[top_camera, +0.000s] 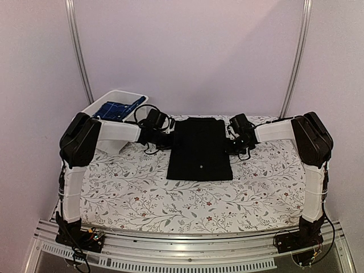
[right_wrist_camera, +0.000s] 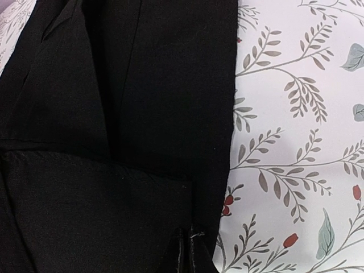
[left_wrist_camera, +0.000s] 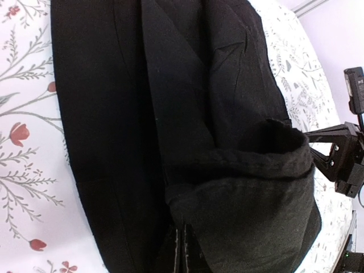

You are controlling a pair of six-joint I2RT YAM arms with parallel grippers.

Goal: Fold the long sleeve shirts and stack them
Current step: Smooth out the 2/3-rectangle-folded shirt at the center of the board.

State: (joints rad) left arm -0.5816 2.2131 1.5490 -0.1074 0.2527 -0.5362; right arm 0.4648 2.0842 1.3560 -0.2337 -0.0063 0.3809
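Flanking the black shirt [top_camera: 200,153] at centre frame, left gripper [top_camera: 168,135] and right gripper [top_camera: 232,139] each pinch a side edge about midway down; its length runs down-frame.

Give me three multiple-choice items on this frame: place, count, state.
1. The blue plaid shirt lies: A in the white tub; B draped over an arm; C at the near edge.
2. Shirts on the floral tablecloth: A one; B two; C three.
3. The right fingers are: A spread above the cloth; B shut on the black shirt; C out of view.
1 A, plaid shows inside the tub; 2 A, only the black shirt lies there; 3 B, they pinch its edge.
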